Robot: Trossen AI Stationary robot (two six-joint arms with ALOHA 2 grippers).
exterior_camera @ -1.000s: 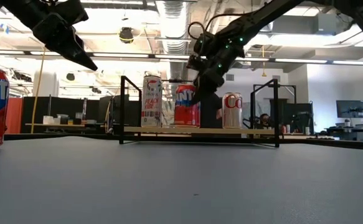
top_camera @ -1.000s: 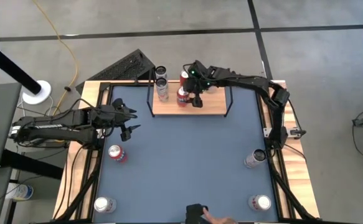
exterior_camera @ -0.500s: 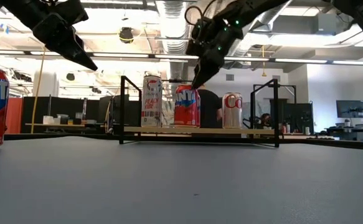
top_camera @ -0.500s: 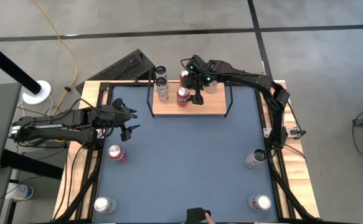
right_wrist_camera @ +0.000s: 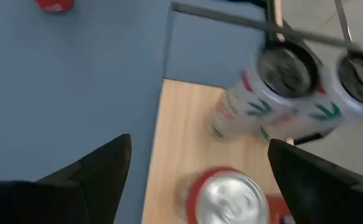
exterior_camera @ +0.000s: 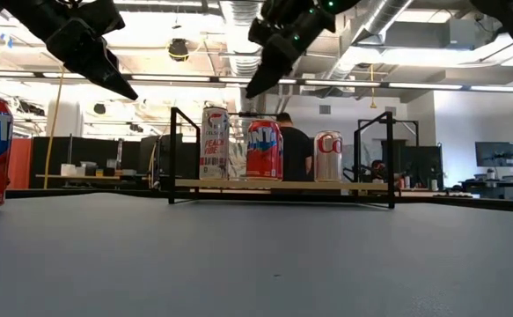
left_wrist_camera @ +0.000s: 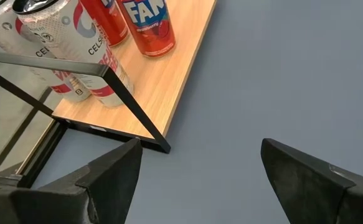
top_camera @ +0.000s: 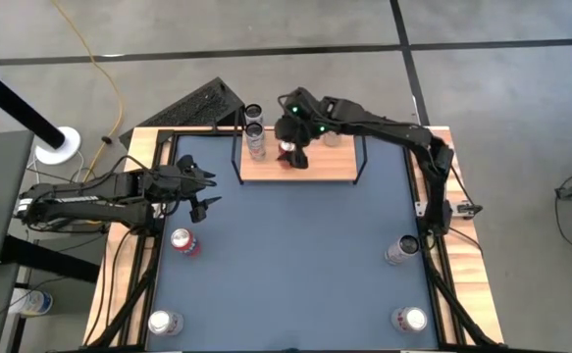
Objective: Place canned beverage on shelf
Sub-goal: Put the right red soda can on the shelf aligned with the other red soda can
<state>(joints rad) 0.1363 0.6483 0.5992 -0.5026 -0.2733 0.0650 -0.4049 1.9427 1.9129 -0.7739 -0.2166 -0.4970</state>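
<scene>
High view first: my left hand (top_camera: 204, 196) hovers open over the table's left side, nearest the red can (top_camera: 182, 241) standing upright just below it, long axis vertical. Further right, the shelf (top_camera: 325, 170) carries a red can (exterior_camera: 265, 151) upright between silver ones. My right hand (top_camera: 293, 147), open and empty, hangs directly above it.

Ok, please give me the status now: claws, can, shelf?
Right claw open, above the small light-wood shelf. Red Fanta can standing there, released. Left claw open, idle at left. Nothing blocking.
</scene>
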